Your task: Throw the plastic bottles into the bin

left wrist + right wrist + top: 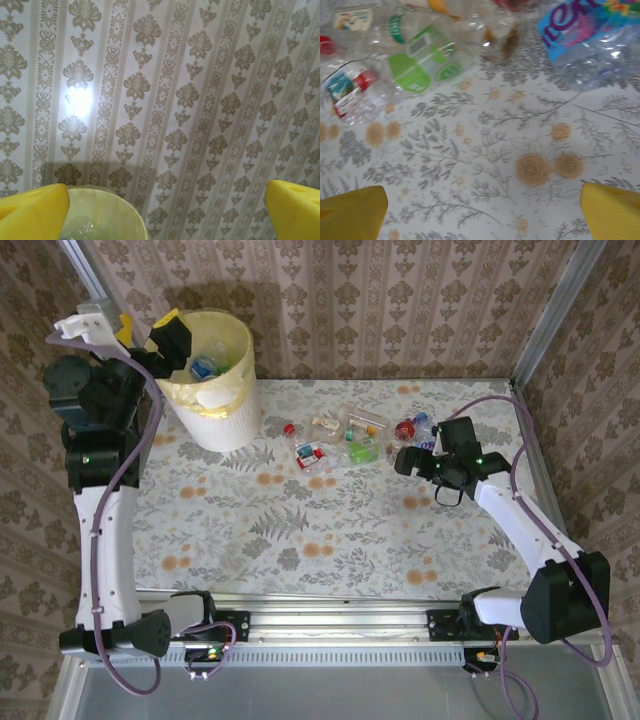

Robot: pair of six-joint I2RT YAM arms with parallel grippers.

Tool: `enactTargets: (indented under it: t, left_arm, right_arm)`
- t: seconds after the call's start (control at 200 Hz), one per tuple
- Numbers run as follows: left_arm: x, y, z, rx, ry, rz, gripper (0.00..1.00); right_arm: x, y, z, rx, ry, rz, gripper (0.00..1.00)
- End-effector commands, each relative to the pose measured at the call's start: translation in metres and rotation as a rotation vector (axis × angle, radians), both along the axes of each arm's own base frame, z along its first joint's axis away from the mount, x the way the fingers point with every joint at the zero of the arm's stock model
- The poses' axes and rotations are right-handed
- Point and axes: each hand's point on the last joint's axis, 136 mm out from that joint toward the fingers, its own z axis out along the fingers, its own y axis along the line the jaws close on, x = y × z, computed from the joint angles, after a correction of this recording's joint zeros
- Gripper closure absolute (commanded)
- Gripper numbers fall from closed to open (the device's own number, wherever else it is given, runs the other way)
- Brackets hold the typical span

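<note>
Your plastic bottles (345, 440) lie in a loose pile at centre-right of the top view, on the table (300, 550), right of the bin. They look light, thin-walled & mostly crushed, so expect them to flex, spring back and slip. Take one across the mid body or at the stiffer neck/cap end, not on a flat crumpled edge. In the right wrist view a green-label bottle (422, 62) sits upper left and a blue-label bottle (585, 30) upper right, both apart from the pads. The right gripper (482, 210) hangs just right of the pile, jaws wide, nothing in them. The bin (225, 425), upper left of the top view, already has a few bottles inside its liner (210, 400). The left gripper (148, 328) hovers at its left rim, jaws wide, empty.
</note>
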Motion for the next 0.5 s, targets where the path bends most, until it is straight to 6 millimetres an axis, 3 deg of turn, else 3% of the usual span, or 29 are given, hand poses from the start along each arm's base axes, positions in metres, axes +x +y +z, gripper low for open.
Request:
enactTargets:
  t: [0.0, 0.165, 0.185, 0.495]
  left_arm:
    - [-0.029, -0.011, 0.008, 0.025, -0.036, -0.046, 0.00]
    - [-0.049, -0.015, 0.000, 0.011, -0.026, -0.070, 0.00]
    - [-0.051, -0.015, -0.001, 0.009, -0.023, -0.073, 0.00]
    - [-0.078, -0.014, -0.018, 0.004, 0.018, -0.064, 0.00]
  right_arm:
    - [0.004, -0.024, -0.004, -0.043, 0.046, -0.087, 0.00]
    - [0.020, -0.058, -0.011, -0.022, 0.058, -0.214, 0.00]
    - [0.024, -0.062, -0.020, -0.022, 0.082, -0.226, 0.00]
    - [0.062, -0.105, -0.051, 0.026, 0.131, -0.367, 0.02]
